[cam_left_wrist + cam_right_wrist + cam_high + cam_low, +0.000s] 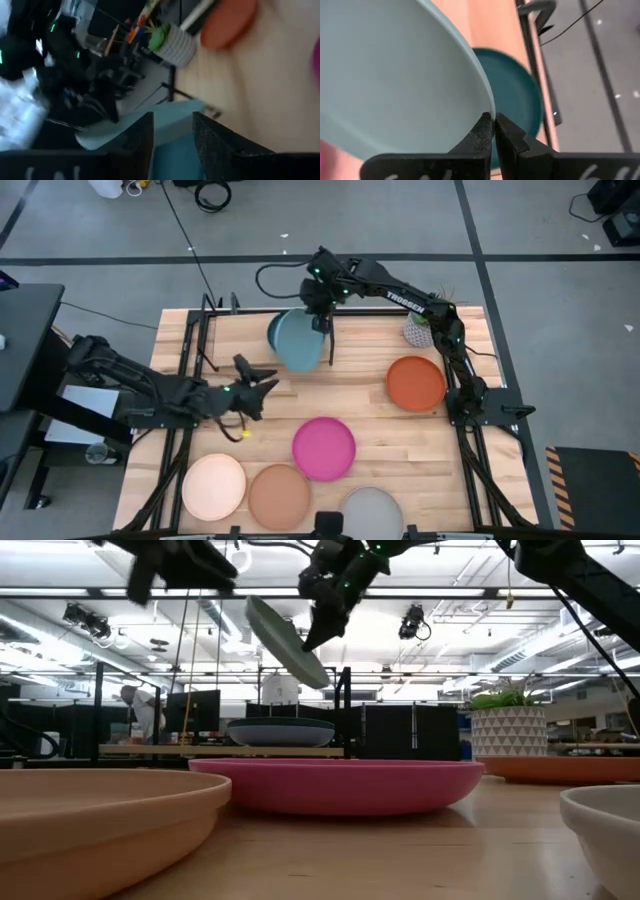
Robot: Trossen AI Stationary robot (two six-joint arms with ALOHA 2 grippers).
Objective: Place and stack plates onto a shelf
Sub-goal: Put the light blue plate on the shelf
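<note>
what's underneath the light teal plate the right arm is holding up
The right end effector pinches the tilted light teal plate by its rim. Below it a dark teal plate rests on the shelf. Most of that plate is covered.

grey floor (420, 220) all around, crossed by dark tape lines (470, 225), black cables (205, 195) trailing over it. beyond the table, a bright hall: strip lights (150, 620) across the ceiling, dark desks with monitors (200, 710), a person (140, 710) standing far off.
</note>
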